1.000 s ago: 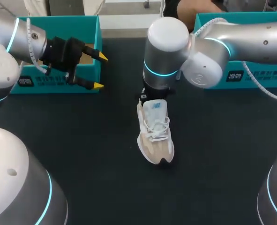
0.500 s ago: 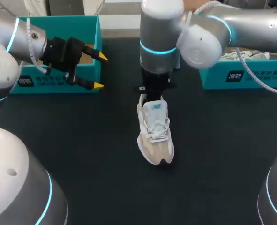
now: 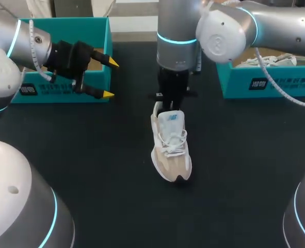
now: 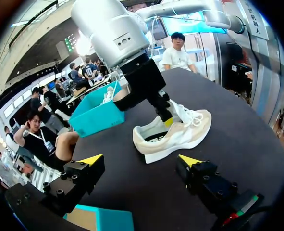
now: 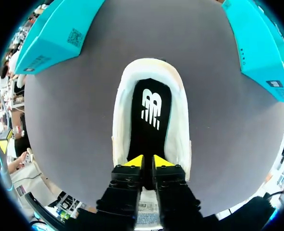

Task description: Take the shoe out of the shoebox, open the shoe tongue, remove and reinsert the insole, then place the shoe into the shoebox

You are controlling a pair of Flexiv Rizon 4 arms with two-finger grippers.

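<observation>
Shoe (image 3: pixel 170 147) mid-table, shoebox (image 3: pixel 64 89) well apart

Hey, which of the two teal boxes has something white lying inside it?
The right-hand box: white material lies in it. The left-hand box, by the left claw, shows only a bare brown floor.

A dark table (image 3: pixel 90 170) lies under everything.

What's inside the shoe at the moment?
A black insole with a white logo lies inside the shoe. Its toe end is hidden behind the right gripper, whose jaws are nearly closed.
</observation>
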